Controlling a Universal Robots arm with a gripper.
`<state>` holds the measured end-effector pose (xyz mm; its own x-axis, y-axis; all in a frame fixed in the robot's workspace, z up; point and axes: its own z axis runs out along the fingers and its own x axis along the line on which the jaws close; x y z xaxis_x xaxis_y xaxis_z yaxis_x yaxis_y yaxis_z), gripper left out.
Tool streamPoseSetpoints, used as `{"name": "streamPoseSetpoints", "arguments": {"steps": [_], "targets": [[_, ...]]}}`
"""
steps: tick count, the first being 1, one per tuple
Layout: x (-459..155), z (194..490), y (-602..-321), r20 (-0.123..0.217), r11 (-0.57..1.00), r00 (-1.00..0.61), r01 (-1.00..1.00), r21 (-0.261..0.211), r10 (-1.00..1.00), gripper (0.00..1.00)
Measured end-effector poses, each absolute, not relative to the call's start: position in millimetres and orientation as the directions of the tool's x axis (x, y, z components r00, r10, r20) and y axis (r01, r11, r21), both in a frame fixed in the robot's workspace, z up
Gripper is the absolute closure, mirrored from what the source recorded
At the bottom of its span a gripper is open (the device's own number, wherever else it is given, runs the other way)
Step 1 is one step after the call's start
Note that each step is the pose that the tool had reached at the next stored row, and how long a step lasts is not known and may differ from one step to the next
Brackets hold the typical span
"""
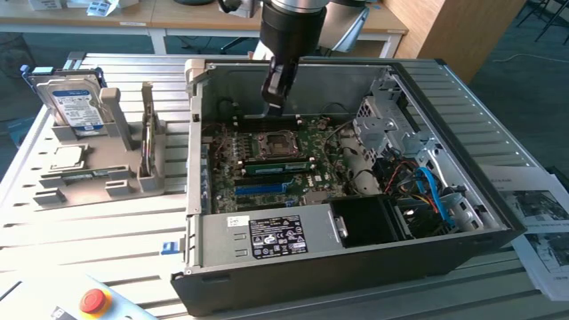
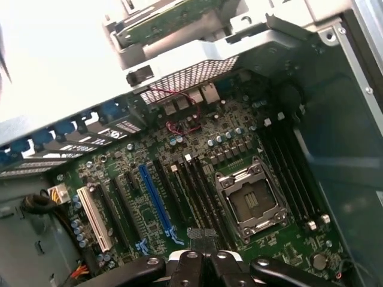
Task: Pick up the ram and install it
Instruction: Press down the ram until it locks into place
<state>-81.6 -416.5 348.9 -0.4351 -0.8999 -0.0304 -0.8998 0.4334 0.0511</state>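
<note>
Gripper [image 1: 274, 101] hangs inside the open PC case [image 1: 498, 220], above the far part of the motherboard [image 1: 324, 143], just beyond the empty CPU socket [image 1: 269, 144]. The arm above it is cut off by the frame edge. In the wrist view the gripper [image 2: 202, 263] shows just its black fingertips [image 2: 188, 266], drawn together, the rest cropped. Jaws closed tight with no ram between them. There is a small patterned bit just ahead of the tips, and I can't tell what it is.

The ram [image 1: 146, 127] is well apart from the gripper, outside the case on the exterior view's left. It stands on edge in the grey holder rack [image 1: 124, 183], seen broadside as a low green strip at the front. Label and chips are not readable there. The wrist view shows another card [image 2: 167, 17] as a long narrow green board in a grey frame beyond the case wall, partly cut off.

The hard drive [image 1: 76, 103] stands upright further back in the rack, with the silver CPU chip [image 1: 69, 157] lying flat nearer.

A green strip [image 1: 280, 167] sits on the near side of the socket, hard to tell if it's bare board or a module. A power supply [image 1: 266, 237] fills the near corner, hiding the board's near edge.
</note>
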Motion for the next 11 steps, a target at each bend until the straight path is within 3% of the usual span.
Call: {"name": "streamPoseSetpoints", "arguments": {"steps": [11], "targets": [[-81.6,349.0,-416.5,-0.03,0.604,-0.606,-0.795,0.051,-0.795,0.9]]}}
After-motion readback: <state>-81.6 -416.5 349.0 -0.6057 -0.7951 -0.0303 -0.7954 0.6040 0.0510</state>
